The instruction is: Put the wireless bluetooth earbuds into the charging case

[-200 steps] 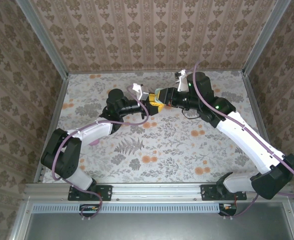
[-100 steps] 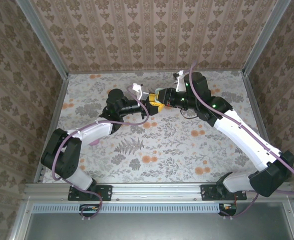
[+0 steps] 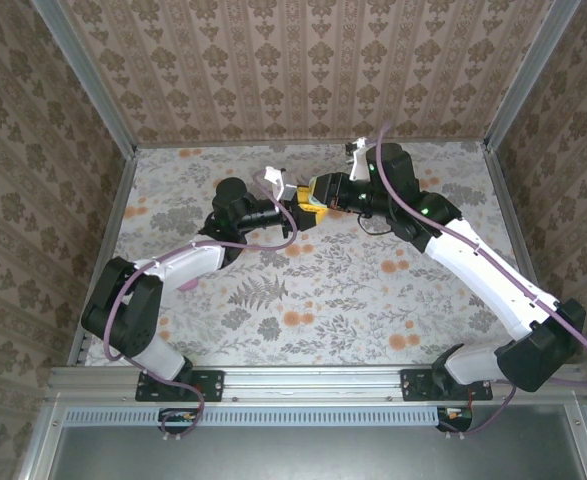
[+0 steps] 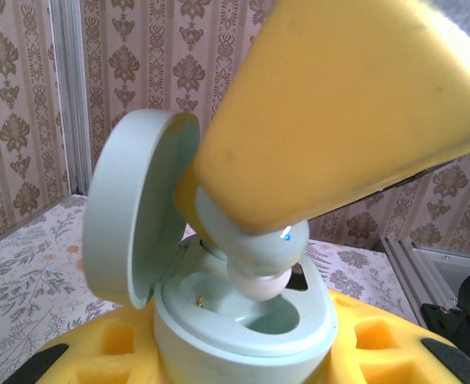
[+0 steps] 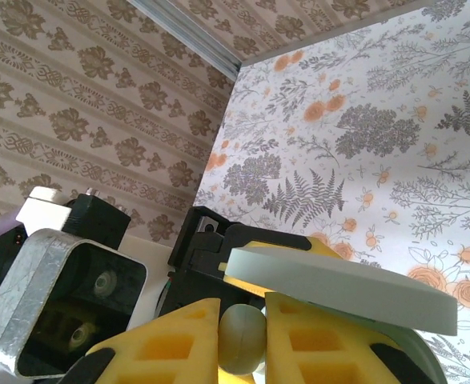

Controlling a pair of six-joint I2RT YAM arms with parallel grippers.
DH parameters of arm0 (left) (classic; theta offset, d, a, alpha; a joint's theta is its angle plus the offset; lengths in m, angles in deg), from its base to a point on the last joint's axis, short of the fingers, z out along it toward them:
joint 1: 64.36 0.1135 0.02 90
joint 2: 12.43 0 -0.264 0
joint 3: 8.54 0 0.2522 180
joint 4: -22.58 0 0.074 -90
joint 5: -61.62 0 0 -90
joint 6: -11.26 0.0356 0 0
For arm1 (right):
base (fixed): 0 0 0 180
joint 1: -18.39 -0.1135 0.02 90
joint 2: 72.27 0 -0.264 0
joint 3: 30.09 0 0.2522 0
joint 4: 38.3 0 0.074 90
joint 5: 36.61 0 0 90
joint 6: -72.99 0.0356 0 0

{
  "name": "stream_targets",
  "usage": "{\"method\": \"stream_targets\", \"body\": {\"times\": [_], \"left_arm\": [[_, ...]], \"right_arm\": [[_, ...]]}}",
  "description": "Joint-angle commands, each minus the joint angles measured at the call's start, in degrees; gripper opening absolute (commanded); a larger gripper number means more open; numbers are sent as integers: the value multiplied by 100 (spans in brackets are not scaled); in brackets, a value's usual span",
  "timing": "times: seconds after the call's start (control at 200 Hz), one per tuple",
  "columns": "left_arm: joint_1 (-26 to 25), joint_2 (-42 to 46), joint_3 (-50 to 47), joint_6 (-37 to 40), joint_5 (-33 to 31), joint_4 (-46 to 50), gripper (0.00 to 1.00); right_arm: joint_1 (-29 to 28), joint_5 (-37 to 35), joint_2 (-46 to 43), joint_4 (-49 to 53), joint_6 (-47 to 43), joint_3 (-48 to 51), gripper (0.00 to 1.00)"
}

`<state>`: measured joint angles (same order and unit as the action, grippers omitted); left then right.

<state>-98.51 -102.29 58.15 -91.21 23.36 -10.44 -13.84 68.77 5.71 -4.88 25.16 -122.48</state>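
Observation:
My left gripper is shut on the mint-green charging case, gripping its base between yellow foam fingers with the lid swung open to the left. A mint earbud with a small blue light hangs in the case's open well, its pale tip just above the cavity. My right gripper is shut on that earbud, and its yellow finger reaches in from the upper right. In the top view both grippers meet at the back middle of the table, left and right.
The floral table cover stretches toward the arm bases. Patterned walls and metal frame posts close in the back and sides. The right wrist view shows the left gripper's black body and its camera housing close by.
The right arm has edged slightly left toward the case, with the earbud still in its grip. The left arm and the case have stayed put.

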Motion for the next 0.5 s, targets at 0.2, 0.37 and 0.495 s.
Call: {"method": "stream_targets", "body": {"times": [0.2, 0.37, 0.495], "left_arm": [[-30, 31, 148, -171, -22, -383, 30], [-30, 37, 143, -202, -33, -429, 30], [-26, 48, 135, -202, -37, -435, 30]], "right_arm": [[-56, -70, 3, 195, -105, 59, 19], [-64, -76, 22, 357, -161, 44, 20], [-64, -92, 25, 442, -192, 34, 21]]}}
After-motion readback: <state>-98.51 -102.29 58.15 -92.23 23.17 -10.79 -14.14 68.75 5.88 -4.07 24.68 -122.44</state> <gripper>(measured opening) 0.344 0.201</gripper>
